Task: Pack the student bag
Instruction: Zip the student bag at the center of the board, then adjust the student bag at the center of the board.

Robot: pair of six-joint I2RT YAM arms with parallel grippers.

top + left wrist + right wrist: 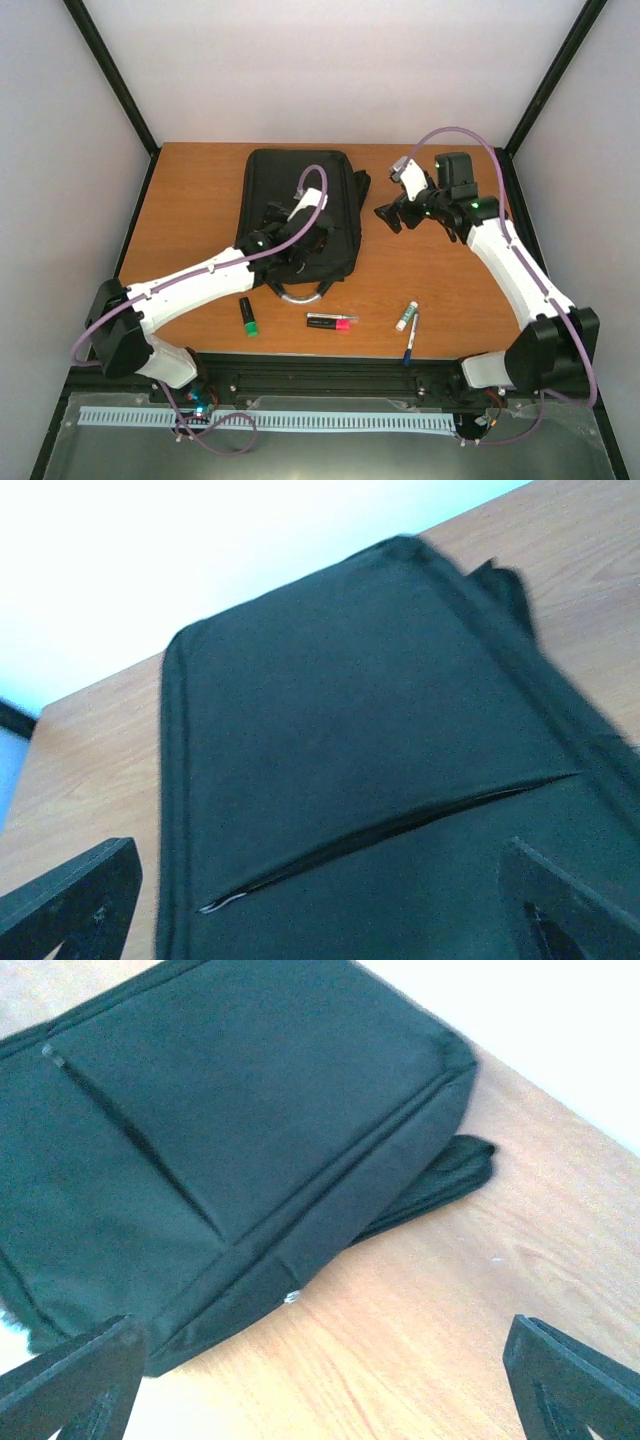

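Judging by the bench (190, 215), we have barely begun: the student bag (285, 180) lies flat mid-bench. The left end effector (320, 895) above it and the right end effector (320, 1375) beside it both gape empty. The green marker (248, 317), pink highlighter (332, 321), white marker (406, 316) and blue pen (411, 341) lie unpacked along the near edge.

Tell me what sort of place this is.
Likely a robot test cell, not a classroom: plain white walls in a black frame enclose a wooden table, with a left arm and right arm mounted at its near edge.
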